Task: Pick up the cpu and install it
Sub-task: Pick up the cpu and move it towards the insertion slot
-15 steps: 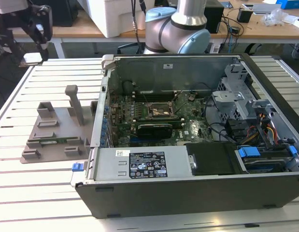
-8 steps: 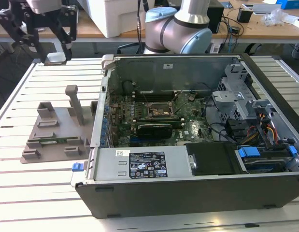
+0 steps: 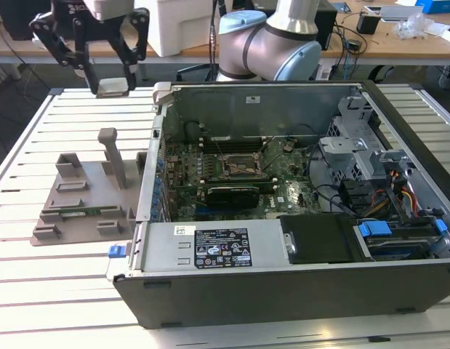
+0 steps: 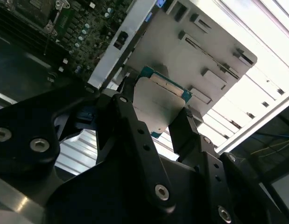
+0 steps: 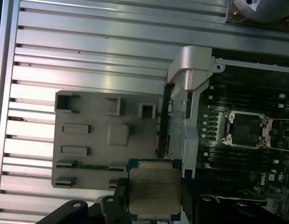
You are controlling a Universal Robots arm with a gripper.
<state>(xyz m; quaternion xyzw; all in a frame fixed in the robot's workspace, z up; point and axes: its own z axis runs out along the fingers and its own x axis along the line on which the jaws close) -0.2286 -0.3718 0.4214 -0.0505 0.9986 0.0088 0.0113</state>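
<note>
Cpu: clamped by two opposite edges between the black fingers of the gripper, silver top and thin green rim plain in both wrist views. Hung in the air above the slatted table, toward the exterior view's left. Sat over the area of the grey holder block, touching neither it nor the table. Stayed outside the open computer case, apart from the silver socket frame on the motherboard within.
</note>
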